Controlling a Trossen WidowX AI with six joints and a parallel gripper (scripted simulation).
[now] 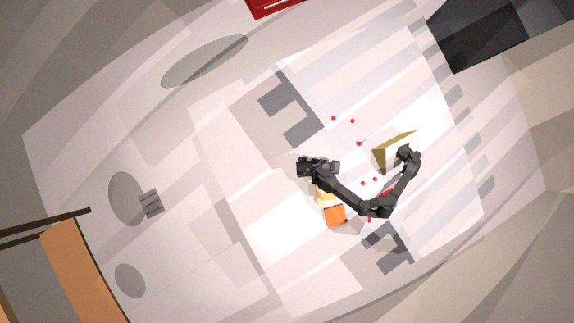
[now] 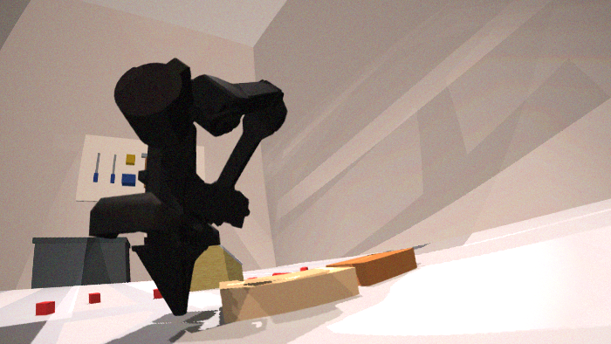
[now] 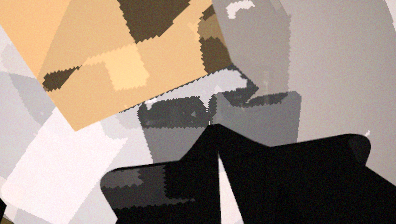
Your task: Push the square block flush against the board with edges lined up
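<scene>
The tan wooden board (image 1: 325, 197) (image 2: 292, 292) (image 3: 165, 55) lies flat, partly hidden under the arm in the top view. The orange square block (image 1: 335, 216) (image 2: 388, 267) lies flat beyond the board's far end, outside the wrist view. In the top view a narrow gap seems to separate them, with facing sides roughly parallel and left edges offset. My gripper (image 2: 180, 313) (image 3: 214, 130) is shut and empty, pointing down low over the table. Its tips stand just off the board's near end, with a gap between; they are hidden in the top view.
Small red cubes (image 1: 353, 120) (image 2: 45, 308) are scattered on the table. An olive-yellow angled piece (image 1: 380, 157) (image 2: 214, 271) stands near the arm's base. Red strips (image 1: 385, 192) lie under the arm. A dark bin (image 2: 80, 263) stands in the background.
</scene>
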